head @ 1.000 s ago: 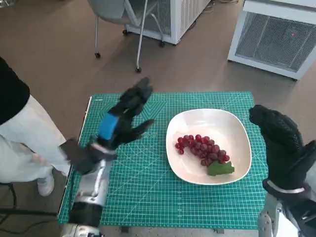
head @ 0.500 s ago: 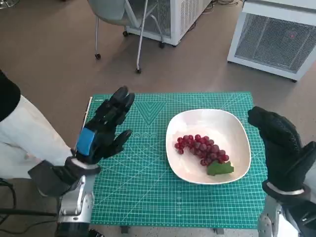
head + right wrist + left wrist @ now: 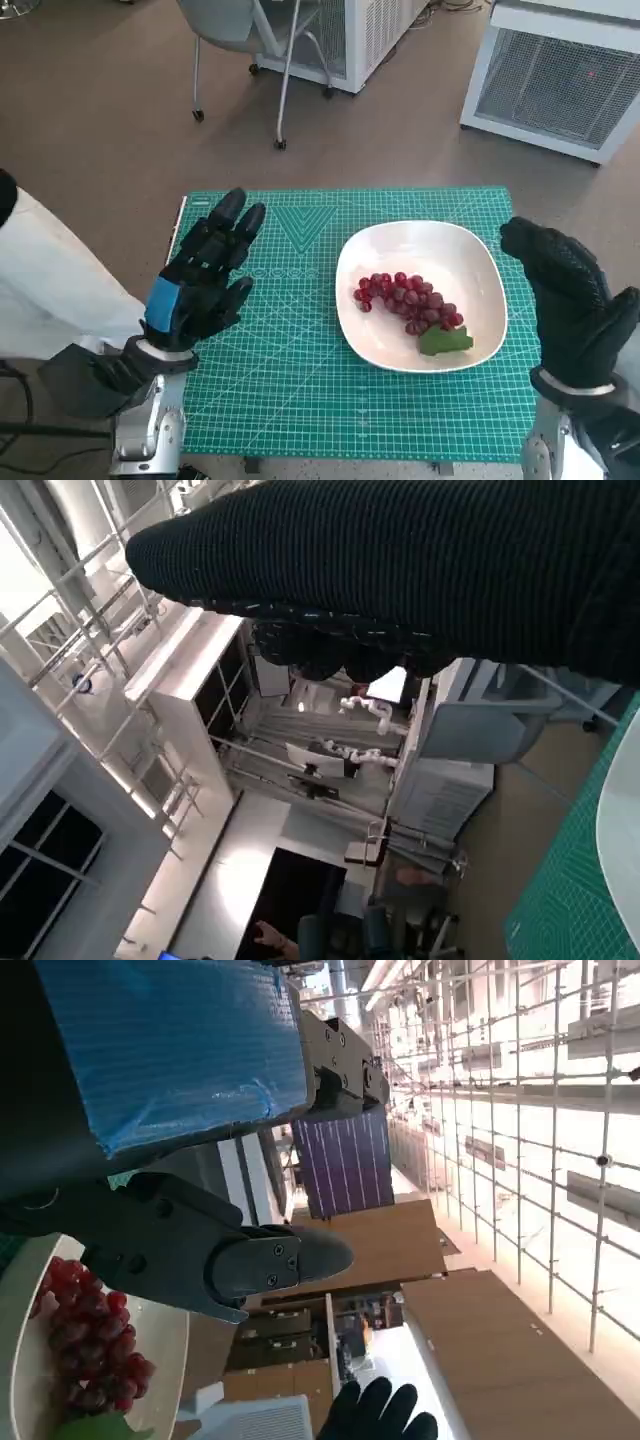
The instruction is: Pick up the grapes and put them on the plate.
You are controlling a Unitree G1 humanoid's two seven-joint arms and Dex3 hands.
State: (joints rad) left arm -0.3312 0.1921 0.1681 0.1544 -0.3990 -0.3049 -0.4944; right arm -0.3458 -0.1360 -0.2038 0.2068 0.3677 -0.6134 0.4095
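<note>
The plate [image 3: 480, 262] is smooth, white and a bit shiny. The grapes [image 3: 405, 299] have shiny red skins. The mat [image 3: 300, 380] is flat green rubber with printed lines. The right hand [image 3: 568, 300] wears a rough knitted glove. The left hand [image 3: 197, 285] has smooth blue tape.

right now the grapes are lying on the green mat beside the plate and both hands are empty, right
Not quite. The grapes lie on the plate, not on the mat beside it; the head view shows this. The rest holds: left hand and right hand both hold nothing.

Red grapes [image 3: 408, 301], white plate [image 3: 480, 262], green gridded mat [image 3: 300, 380].
</note>
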